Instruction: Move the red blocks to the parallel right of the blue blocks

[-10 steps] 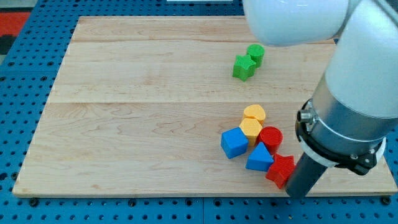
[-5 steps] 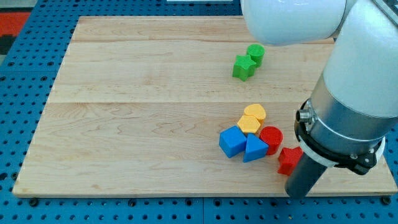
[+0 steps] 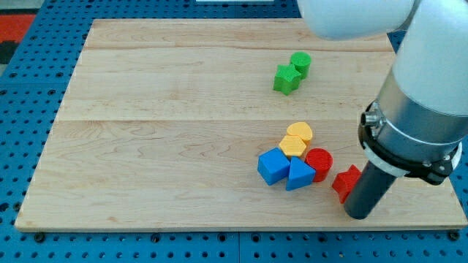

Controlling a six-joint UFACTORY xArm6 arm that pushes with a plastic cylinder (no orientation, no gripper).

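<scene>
A blue cube (image 3: 273,166) and a blue triangular block (image 3: 299,175) sit side by side near the board's lower right. A red cylinder (image 3: 319,161) touches the triangular block's right side. A red star-shaped block (image 3: 344,181) lies further right, partly hidden by my rod. My tip (image 3: 359,215) rests at the star's lower right, touching or almost touching it.
A yellow heart-shaped block and a yellow hexagonal block (image 3: 293,147) sit just above the blue blocks. A green star (image 3: 286,78) and a green cylinder (image 3: 300,63) lie at the view's upper middle. The board's bottom edge (image 3: 234,227) runs just below my tip.
My tip has moved right along the board's bottom. The red star slid up and right. The blue triangular block shifted up-left against the blue cube and red cylinder.
</scene>
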